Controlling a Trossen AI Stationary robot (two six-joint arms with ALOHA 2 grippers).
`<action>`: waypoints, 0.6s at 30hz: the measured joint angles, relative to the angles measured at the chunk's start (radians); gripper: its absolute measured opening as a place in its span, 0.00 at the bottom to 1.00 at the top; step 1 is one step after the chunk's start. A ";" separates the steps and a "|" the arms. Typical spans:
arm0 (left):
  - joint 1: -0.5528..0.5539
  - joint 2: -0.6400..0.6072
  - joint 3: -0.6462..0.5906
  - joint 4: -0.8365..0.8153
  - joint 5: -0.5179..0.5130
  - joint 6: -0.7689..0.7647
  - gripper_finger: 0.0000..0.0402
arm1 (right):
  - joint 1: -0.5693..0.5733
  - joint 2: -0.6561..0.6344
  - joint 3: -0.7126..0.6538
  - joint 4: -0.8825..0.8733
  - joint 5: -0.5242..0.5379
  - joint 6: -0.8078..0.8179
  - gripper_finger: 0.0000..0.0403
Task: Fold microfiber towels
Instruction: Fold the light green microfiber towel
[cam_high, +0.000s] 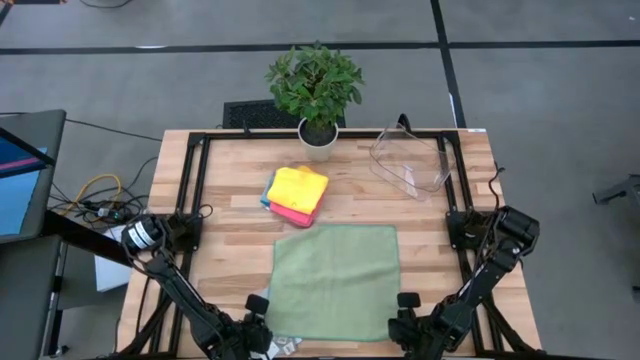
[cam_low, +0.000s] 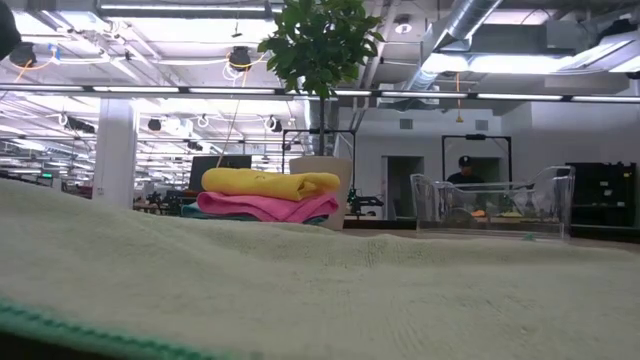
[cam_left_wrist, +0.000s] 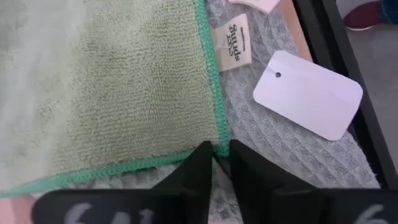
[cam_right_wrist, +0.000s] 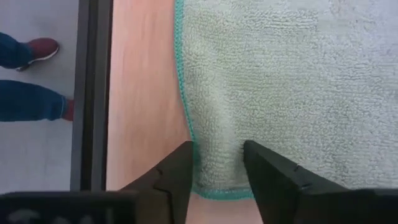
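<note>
Wooden worktop (cam_high: 230, 170) carries one sage towel (cam_high: 333, 282) spread flat at six o'clock, its near corners met by two arms, left end effector (cam_left_wrist: 214, 163) clenched on one corner, right end effector (cam_right_wrist: 217, 168) released astride the other, and three folded towels (cam_high: 296, 194) stacked toward twelve.

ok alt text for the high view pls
A sage green towel lies flat on the wooden table, with the left hand and right hand at its near corners. Behind it sit a stack of folded towels, a clear bin and a potted plant.
</note>
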 joint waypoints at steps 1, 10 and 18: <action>0.000 0.000 0.000 0.000 0.007 -0.009 0.11 | 0.000 0.000 0.000 0.000 0.000 0.009 0.40; 0.000 0.000 0.016 -0.002 0.035 -0.101 0.01 | 0.000 0.006 0.040 -0.009 -0.021 0.030 0.24; 0.002 0.000 0.016 -0.001 0.030 -0.112 0.00 | -0.013 0.007 0.047 -0.024 -0.008 0.075 0.31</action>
